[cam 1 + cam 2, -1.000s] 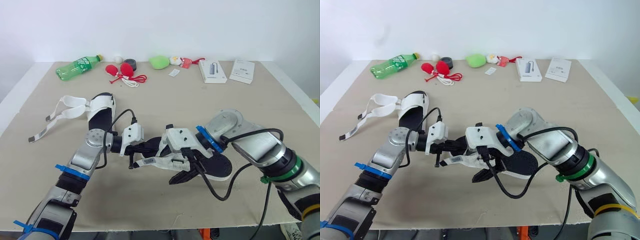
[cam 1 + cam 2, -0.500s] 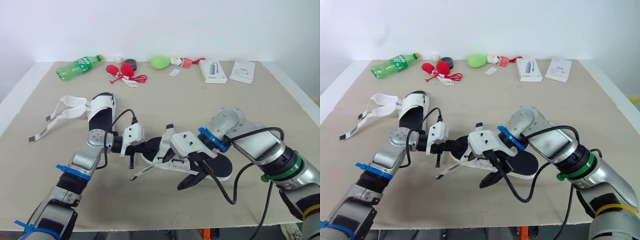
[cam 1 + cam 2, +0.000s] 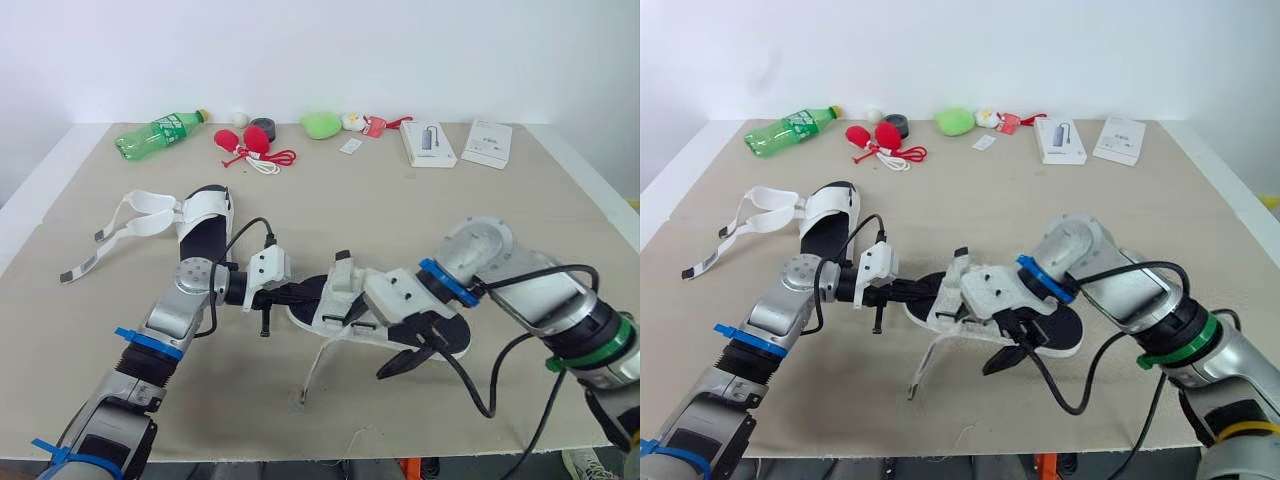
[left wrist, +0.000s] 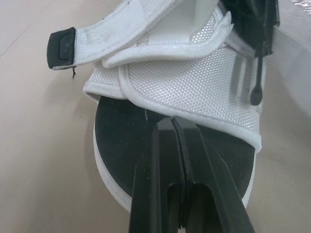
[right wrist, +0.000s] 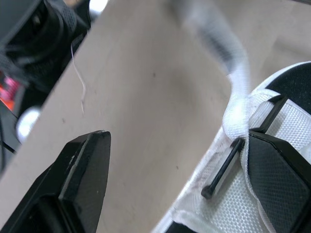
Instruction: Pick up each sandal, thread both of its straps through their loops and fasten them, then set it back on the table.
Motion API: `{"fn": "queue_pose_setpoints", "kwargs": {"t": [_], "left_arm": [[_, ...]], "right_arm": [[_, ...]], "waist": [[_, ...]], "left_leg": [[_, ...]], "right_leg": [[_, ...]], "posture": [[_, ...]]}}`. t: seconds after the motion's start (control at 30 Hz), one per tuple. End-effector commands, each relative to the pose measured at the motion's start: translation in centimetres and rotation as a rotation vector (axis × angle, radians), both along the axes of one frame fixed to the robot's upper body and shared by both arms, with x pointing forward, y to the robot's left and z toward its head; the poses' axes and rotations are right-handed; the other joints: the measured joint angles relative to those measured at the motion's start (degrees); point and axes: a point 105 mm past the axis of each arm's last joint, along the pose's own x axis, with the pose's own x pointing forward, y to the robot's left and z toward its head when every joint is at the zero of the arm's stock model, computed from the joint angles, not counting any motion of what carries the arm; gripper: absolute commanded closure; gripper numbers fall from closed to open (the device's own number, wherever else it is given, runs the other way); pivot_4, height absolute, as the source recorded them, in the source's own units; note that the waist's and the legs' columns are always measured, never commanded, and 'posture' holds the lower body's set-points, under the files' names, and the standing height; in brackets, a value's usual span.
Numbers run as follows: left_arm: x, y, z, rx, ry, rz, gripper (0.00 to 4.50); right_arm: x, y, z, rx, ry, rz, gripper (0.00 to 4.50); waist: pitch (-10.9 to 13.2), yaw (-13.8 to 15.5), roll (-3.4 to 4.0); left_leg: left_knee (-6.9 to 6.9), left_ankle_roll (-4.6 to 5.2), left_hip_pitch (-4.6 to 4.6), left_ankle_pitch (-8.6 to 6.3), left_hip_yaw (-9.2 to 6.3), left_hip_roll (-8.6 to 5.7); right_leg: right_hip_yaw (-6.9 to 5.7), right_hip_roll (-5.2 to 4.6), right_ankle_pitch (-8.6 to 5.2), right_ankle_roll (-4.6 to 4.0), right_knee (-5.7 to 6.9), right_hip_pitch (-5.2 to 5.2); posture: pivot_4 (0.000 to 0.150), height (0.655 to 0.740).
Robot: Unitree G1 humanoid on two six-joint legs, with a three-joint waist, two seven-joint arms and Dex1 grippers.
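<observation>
A white sandal with a black sole [image 3: 345, 312] lies in the middle of the table, near the front. My left gripper [image 3: 292, 296] is shut on the edge of its white mesh toe band [image 4: 194, 82], with the fingertips [image 4: 167, 127] pressed together. One long strap [image 3: 316, 366] hangs loose from the sandal down to the table. My right gripper [image 3: 412, 352] stands open beside the sandal's side loop [image 5: 221, 172], holding nothing. The second sandal [image 3: 203, 222] lies at the left, its straps [image 3: 128, 226] spread open.
Along the far edge lie a green bottle [image 3: 160, 132], red objects with a cord [image 3: 250, 145], a green lump [image 3: 321, 124] and two white boxes [image 3: 428, 142] [image 3: 486, 142]. The table's front edge [image 3: 330, 450] is close below the hanging strap.
My right gripper has moved right along the sandal. The strap has swung from pointing left to hanging down in front. The left gripper keeps its hold.
</observation>
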Motion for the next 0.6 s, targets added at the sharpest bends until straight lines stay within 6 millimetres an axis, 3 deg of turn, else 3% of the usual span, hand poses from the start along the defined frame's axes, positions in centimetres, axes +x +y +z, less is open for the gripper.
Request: {"fn": "queue_pose_setpoints", "kwargs": {"t": [0.03, 0.33, 0.6], "left_arm": [[0.2, 0.2, 0.3, 0.004, -0.010, 0.005, 4.50], [0.0, 0.3, 0.0, 0.012, 0.000, 0.000, 4.50], [-0.1, 0.3, -0.1, 0.015, 0.002, -0.005, 4.50]], "right_arm": [[-0.1, -1.4, 0.0, -0.008, -0.043, 0.069, 0.08], [-0.1, 0.5, 2.3, 0.254, -0.129, 0.160, 0.08], [-0.7, 1.1, 2.3, 0.268, -0.100, 0.193, 0.08]], "waist": [[0.00, 0.01, 0.00], [0.01, -0.14, -0.01], [0.01, -0.15, -0.01]], "left_leg": [[0.00, 0.00, 0.01, 0.00, -0.01, 0.00], [0.00, 0.01, 0.01, 0.00, -0.04, 0.00], [-0.01, 0.01, 0.01, 0.00, -0.04, 0.01]], "right_leg": [[-0.01, 0.00, 0.00, 0.00, 0.00, 0.00], [0.00, 0.03, 0.01, 0.02, 0.02, 0.02], [0.00, 0.04, 0.01, 0.02, 0.02, 0.02]], "posture": [[0.150, 0.7400], [0.150, 0.7400], [0.150, 0.7400]]}}
